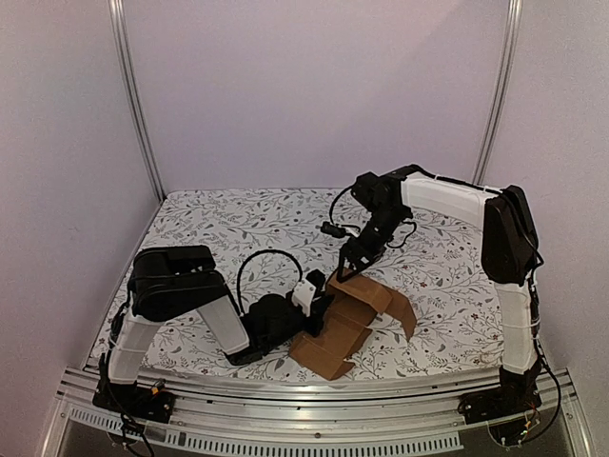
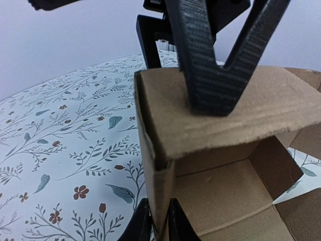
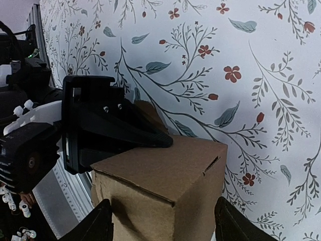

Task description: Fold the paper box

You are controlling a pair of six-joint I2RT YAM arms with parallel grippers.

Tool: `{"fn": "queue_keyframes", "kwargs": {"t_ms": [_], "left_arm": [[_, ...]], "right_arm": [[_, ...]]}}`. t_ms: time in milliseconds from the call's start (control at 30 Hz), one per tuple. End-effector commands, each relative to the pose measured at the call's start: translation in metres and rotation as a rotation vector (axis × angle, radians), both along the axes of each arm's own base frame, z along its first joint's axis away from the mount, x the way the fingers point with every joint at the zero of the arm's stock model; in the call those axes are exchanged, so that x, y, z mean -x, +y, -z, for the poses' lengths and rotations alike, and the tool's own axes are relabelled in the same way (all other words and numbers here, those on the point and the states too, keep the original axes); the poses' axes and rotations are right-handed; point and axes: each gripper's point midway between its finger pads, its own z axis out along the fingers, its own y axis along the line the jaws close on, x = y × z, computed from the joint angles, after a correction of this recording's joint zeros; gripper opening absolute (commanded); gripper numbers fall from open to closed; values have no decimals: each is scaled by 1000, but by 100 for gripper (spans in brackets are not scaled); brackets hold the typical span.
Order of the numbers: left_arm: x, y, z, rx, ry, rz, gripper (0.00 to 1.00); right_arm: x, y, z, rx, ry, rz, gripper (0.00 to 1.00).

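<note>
The paper box (image 1: pixel 350 324) is plain brown cardboard, partly folded, with open flaps spread to the right on the floral cloth. My left gripper (image 1: pixel 314 303) lies low at its left side. In the left wrist view it (image 2: pixel 158 227) is shut on an upright wall of the box (image 2: pixel 155 165), one finger on each face. My right gripper (image 1: pixel 344 271) hangs over the box's far left corner. In the right wrist view it (image 3: pixel 163 213) is open, its fingers (image 3: pixel 100 223) wide apart on either side of the box (image 3: pixel 165 170). One dark finger (image 2: pixel 210 70) rests on the folded top flap.
The floral tablecloth (image 1: pixel 238 224) covers the table. An aluminium rail (image 1: pixel 314 390) runs along the near edge between the arm bases. Two metal posts (image 1: pixel 138 105) stand at the back corners against pale walls. The left arm's black body (image 3: pixel 30 150) sits close beside the box.
</note>
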Motion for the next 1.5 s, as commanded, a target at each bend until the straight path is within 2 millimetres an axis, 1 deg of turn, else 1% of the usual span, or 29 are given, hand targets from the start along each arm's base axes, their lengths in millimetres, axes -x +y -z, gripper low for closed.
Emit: {"fn": "queue_keyframes", "kwargs": {"t_ms": [0,67,133,200,367,467,533,600,667,800,933,967,1033,1167,1267,1300,1367,1467], "left_arm": [[0,-15,-26,27,-49,22,15],[-3,-19,-24,7,-47,15,16],[-6,-21,-23,2,-51,4,20],[-9,-23,-24,7,-58,-6,20],[-18,-25,-25,8,-66,-47,14],[-24,-20,-22,-1,-63,-95,6],[-29,-13,-20,-14,-59,-149,0],[-32,-7,-20,-18,-61,-187,0],[-31,-6,-23,-7,-67,-200,0],[-25,-15,-27,23,-59,-169,0],[-28,-18,-30,64,-19,-187,0],[-27,-18,-32,71,-17,-186,0],[-25,-11,-42,93,-16,-198,0],[-17,17,-58,124,-6,-231,0],[-13,35,-70,141,-4,-268,0],[-12,40,-73,142,-5,-284,0],[-10,49,-75,147,-7,-305,0],[-5,57,-72,148,5,-323,0]], "right_arm": [[8,-1,4,-44,126,32,67],[8,-1,1,-69,168,51,66],[10,0,1,-83,208,68,66],[13,1,3,-87,237,74,65],[16,2,5,-92,271,86,65],[17,1,4,-100,294,101,66],[17,1,1,-112,319,120,68],[18,1,-3,-133,342,137,70],[20,2,-8,-160,370,155,72],[23,7,-13,-203,415,179,73],[19,11,-14,-216,433,195,73],[16,8,-14,-203,424,200,73],[2,-3,-22,-218,391,216,73],[-33,-45,-45,-250,290,292,74],[-46,-73,-61,-266,217,323,74],[-45,-77,-64,-268,199,318,74],[-43,-88,-61,-248,148,311,74],[-37,-99,-42,-198,68,290,73]]}}
